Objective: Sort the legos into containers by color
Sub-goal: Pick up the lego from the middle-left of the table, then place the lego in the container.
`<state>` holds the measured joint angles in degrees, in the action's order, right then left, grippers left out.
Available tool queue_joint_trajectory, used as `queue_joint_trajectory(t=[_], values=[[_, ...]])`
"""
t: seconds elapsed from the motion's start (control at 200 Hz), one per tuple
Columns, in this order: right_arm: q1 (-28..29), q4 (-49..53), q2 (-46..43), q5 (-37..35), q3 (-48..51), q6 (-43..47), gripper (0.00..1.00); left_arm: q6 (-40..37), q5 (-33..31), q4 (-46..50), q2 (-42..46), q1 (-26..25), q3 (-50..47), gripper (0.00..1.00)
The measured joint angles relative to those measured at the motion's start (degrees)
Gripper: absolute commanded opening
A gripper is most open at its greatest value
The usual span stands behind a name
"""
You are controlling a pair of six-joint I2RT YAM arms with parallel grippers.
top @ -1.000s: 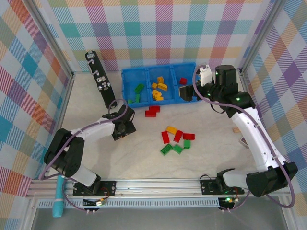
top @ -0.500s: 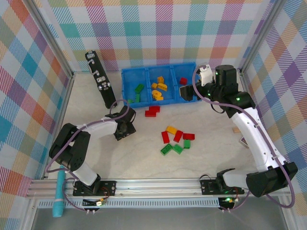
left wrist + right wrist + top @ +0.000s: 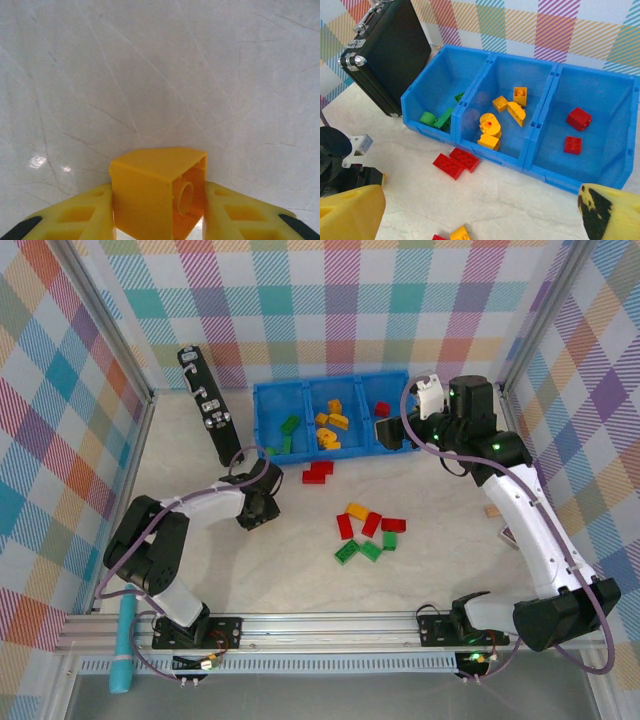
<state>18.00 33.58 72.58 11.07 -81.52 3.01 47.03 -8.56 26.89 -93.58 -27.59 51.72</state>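
Left jaws are clenched on a yellow brick (image 3: 155, 195), a yellow finger (image 3: 75, 217) pressed to each flank and the brick's hollow underside turned sideways, with bare tabletop (image 3: 160, 75) beyond. From overhead, the left wrist (image 3: 255, 505) sits over that brick. Right jaws stand wide apart and empty near the right end of the blue bin (image 3: 547, 172). The right wrist view shows its contents: green bricks (image 3: 436, 119) in the left compartment, yellow-orange bricks (image 3: 495, 122) in the middle, two red bricks (image 3: 576, 130) in the right. Loose bricks (image 3: 368, 535) lie mid-tabletop, well apart from both jaws.
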Motion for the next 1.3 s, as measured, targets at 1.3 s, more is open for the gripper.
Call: queue_joint_trajectory(t=[1.3], values=[[0.0,6.6,3.0,4.2,-4.4,-0.9,0.99,-3.6,9.2,-15.3,-41.0,-2.8,64.4,0.56]])
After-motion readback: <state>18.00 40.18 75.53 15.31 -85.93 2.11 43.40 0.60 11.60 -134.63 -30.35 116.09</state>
